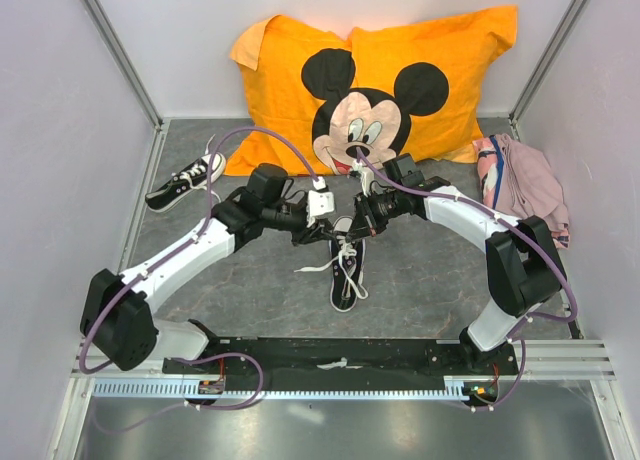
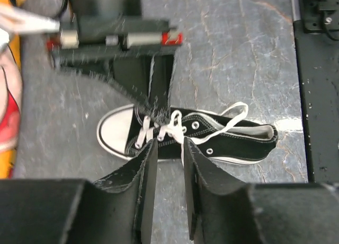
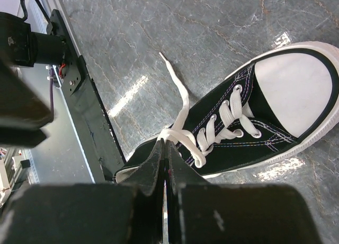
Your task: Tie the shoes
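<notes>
One black shoe (image 1: 346, 267) with a white toe cap lies on the grey table between my two grippers, toe pointing away from the arms. It also shows in the left wrist view (image 2: 238, 144) and the right wrist view (image 3: 241, 124). My right gripper (image 3: 165, 144) is shut on its white lace (image 3: 183, 107) at the shoe's throat; the lace's free end trails over the table. My left gripper (image 2: 170, 146) is open just beside the shoe's side at the eyelets, with a lace strand running along its right finger (image 2: 193, 164). The second shoe (image 1: 186, 181) lies at the far left by the wall.
An orange Mickey Mouse pillow (image 1: 370, 90) leans against the back wall. A pink cloth (image 1: 525, 180) lies at the right wall. The black base rail (image 1: 340, 355) runs along the near edge. Walls close in on the left, right and back.
</notes>
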`<move>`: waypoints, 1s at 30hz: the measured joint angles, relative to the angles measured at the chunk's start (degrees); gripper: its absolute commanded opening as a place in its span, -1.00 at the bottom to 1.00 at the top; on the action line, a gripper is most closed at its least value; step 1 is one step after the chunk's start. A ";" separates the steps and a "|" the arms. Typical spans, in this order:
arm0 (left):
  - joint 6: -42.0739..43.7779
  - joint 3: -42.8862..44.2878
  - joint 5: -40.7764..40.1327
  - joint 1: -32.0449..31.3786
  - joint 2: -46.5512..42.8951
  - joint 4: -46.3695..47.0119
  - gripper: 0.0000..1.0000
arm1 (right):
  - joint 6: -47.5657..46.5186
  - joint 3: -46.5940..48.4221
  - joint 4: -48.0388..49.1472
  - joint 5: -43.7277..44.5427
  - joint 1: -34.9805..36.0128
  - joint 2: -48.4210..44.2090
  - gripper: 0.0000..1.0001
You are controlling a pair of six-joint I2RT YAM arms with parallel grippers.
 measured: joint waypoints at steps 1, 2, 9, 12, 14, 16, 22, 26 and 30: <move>-0.98 -0.68 -0.02 0.46 0.35 0.81 -0.36 | 0.00 0.00 0.00 -0.04 0.00 0.00 -1.00; -1.68 -1.18 0.00 0.61 0.68 1.31 -0.36 | 0.00 0.00 0.00 -0.07 0.00 -0.02 -1.00; -8.72 -2.82 0.00 0.61 6.05 6.45 -0.24 | 0.00 0.00 -0.07 -0.15 0.00 -0.35 -1.00; -10.97 -2.86 0.07 0.59 7.85 8.48 -0.25 | 0.02 0.00 -0.07 -0.24 0.00 -0.57 -1.00; -12.07 -3.19 0.04 0.39 8.68 9.55 -0.26 | 0.02 0.00 -0.07 -0.22 0.00 -0.72 -1.00; -12.81 -3.45 0.04 0.13 9.09 10.03 -0.26 | 0.04 0.00 -0.09 -0.24 0.00 -0.87 -1.00; -14.19 -3.72 -0.33 -1.14 10.32 11.69 -0.23 | 0.11 0.00 -0.09 -0.24 0.00 -1.07 -1.00; -14.75 -4.31 -0.61 -1.70 11.06 12.28 -0.23 | 0.13 0.00 -0.11 -0.24 0.00 -1.07 -1.00; -15.19 -4.48 -1.64 -1.97 11.85 12.44 -0.32 | 0.15 0.00 -0.11 -0.24 0.00 -1.07 -1.00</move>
